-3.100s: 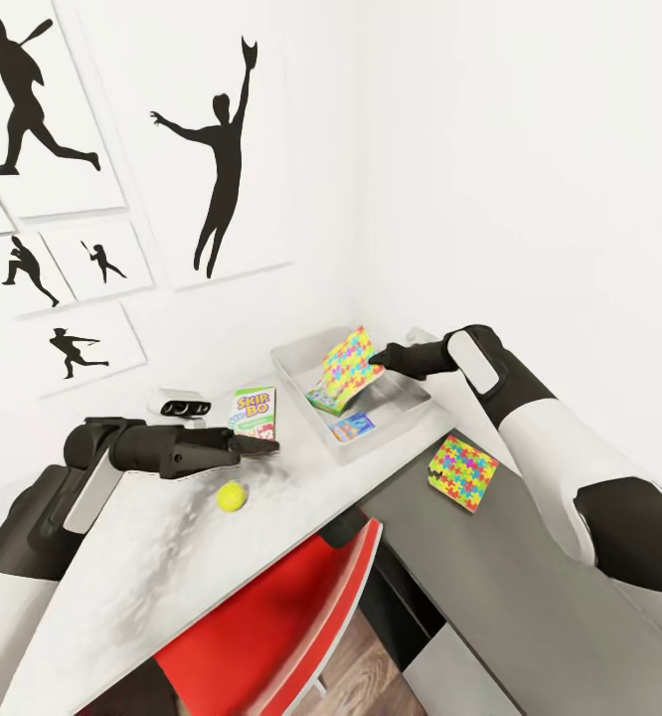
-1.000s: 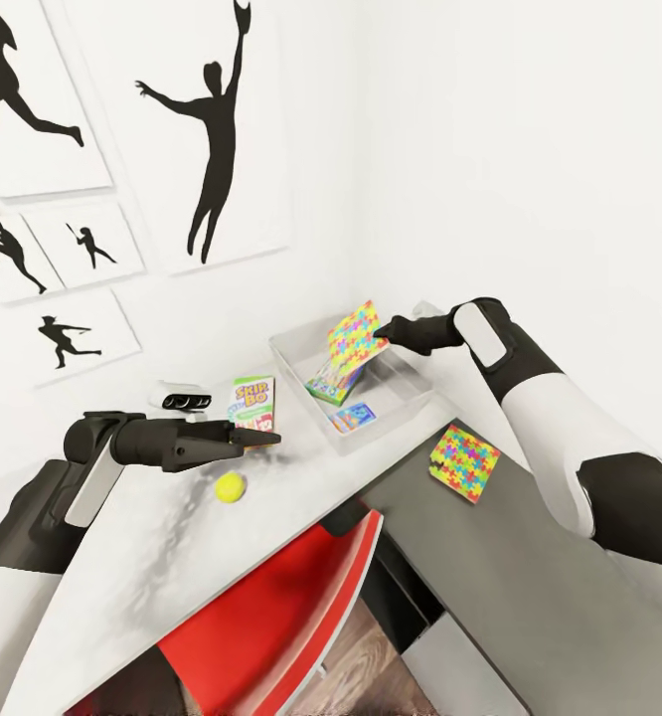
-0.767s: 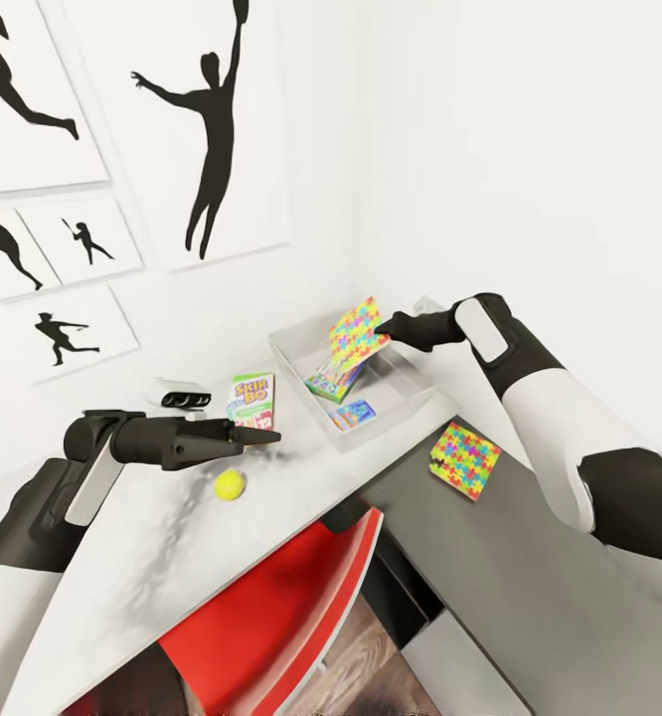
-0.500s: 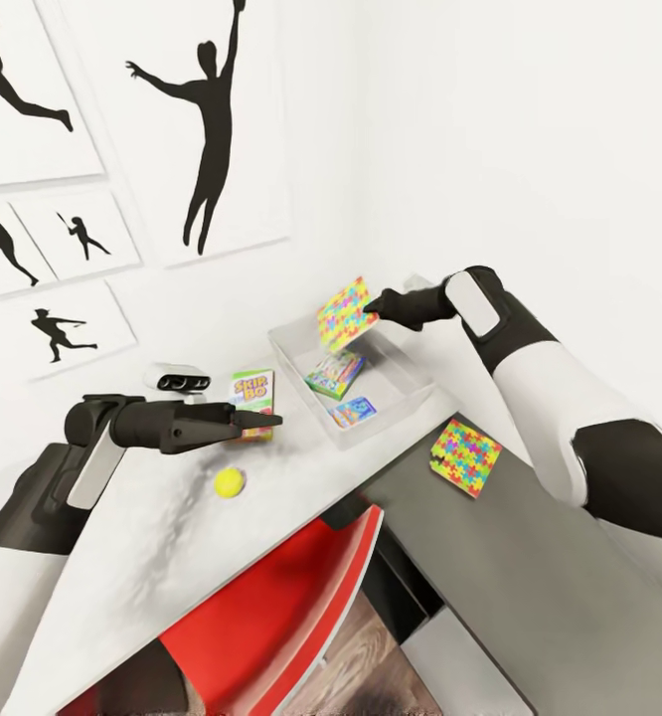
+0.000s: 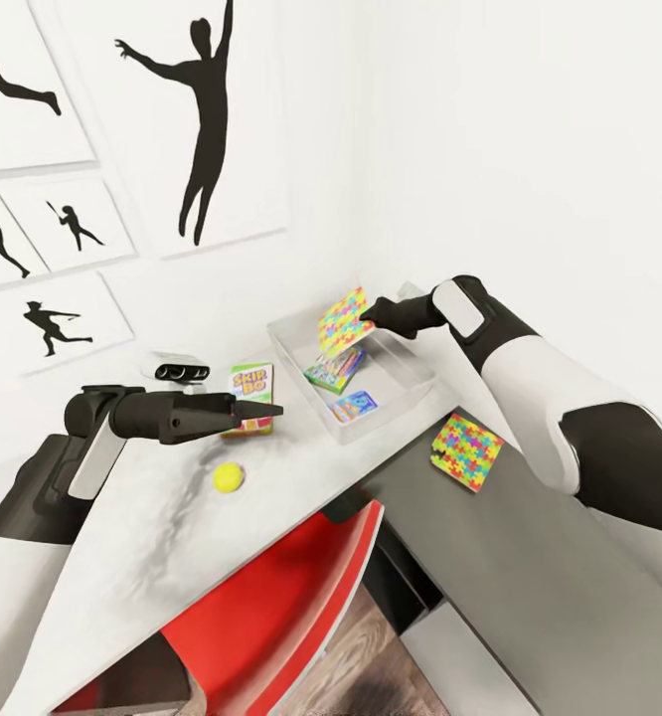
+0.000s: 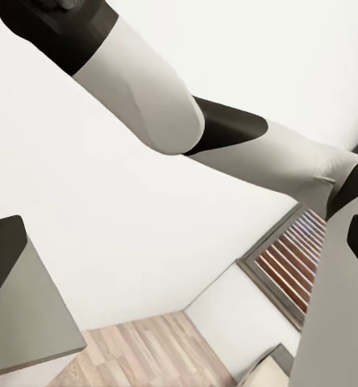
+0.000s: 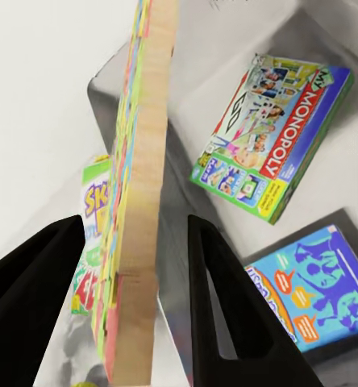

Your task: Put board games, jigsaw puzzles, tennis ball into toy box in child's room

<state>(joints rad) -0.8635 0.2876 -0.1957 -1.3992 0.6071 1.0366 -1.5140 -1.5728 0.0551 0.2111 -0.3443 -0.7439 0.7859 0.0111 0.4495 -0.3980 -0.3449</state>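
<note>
Over the pale grey toy box (image 5: 409, 390) hangs a multicoloured jigsaw puzzle (image 5: 342, 320) (image 7: 139, 185), edge-up, with my right gripper (image 5: 367, 316) (image 7: 135, 310) shut on its edge. In the box lie a Monopoly game (image 5: 334, 369) (image 7: 272, 133) and a blue board game (image 5: 354, 406) (image 7: 320, 290). A green Skip-Bo box (image 5: 250, 396) and the yellow tennis ball (image 5: 229, 477) rest on the pale table (image 5: 142, 547). The second puzzle (image 5: 466, 451) lies on the dark grey top (image 5: 530, 557). My left gripper (image 5: 263, 409) hovers open beside the Skip-Bo box.
A red chair (image 5: 281, 607) stands tucked under the table's front edge. A small white and black gadget (image 5: 177, 370) sits by the wall, under silhouette posters. A window with brown slats (image 6: 296, 262) and wood floor appear in the left wrist view.
My right gripper has lifted the puzzle off the Monopoly game; it now hangs clear above the box. The head camera has shifted slightly. The left arm has stayed put.
</note>
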